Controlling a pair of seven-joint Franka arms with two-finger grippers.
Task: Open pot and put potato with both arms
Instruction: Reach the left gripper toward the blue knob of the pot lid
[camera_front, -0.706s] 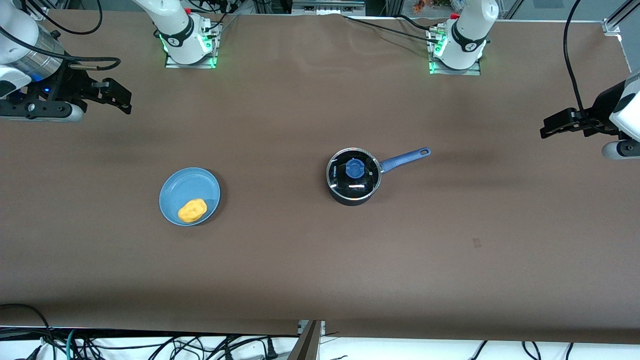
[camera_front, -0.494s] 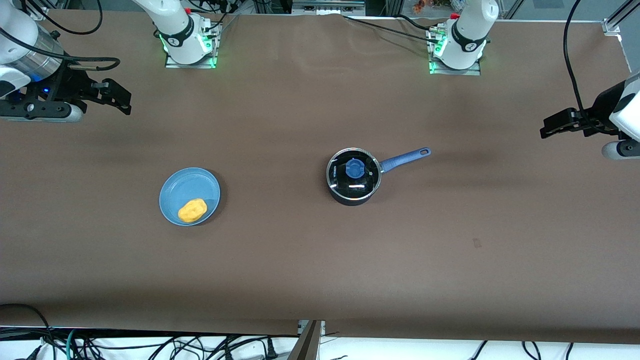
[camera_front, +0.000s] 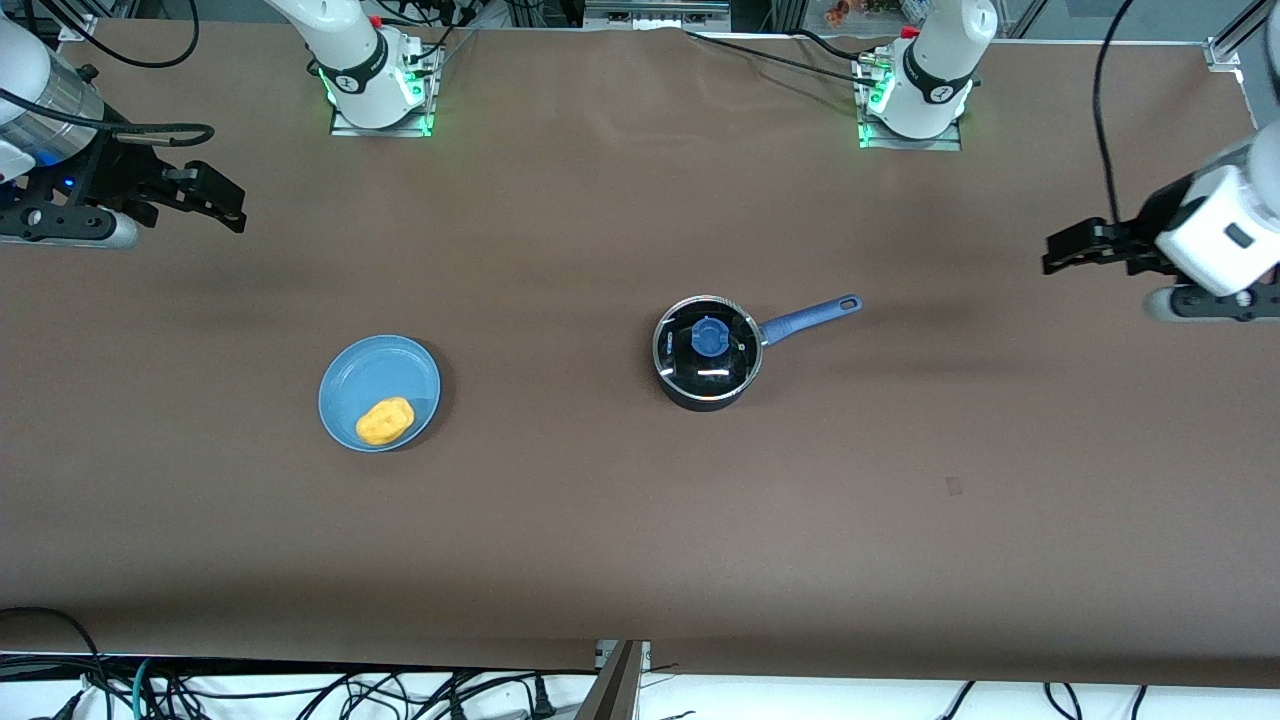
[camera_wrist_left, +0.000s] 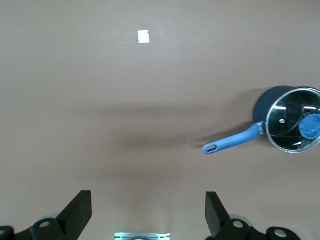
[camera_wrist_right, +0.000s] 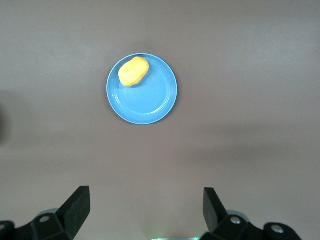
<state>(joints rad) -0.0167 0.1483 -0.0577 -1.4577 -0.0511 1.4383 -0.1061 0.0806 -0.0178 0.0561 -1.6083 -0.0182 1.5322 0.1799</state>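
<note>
Pot (camera_front: 706, 353) lidded, mid-table; potato (camera_front: 385, 421) on plate (camera_front: 379, 391) — left gripper (camera_wrist_left: 148, 212), right gripper (camera_wrist_right: 145, 209) both agape, high above table ends.

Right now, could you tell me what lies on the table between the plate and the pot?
Nothing: the front view shows only bare brown table between the plate and the pot.

I saw a flat light-blue plate (camera_front: 379, 392) lying on the brown table (camera_front: 600, 520), toward the right arm's end. I noted a small pale mark (camera_front: 954, 486) on the table surface, toward the left arm's end, and tangled cables (camera_front: 300, 690) along the table's near edge.
</note>
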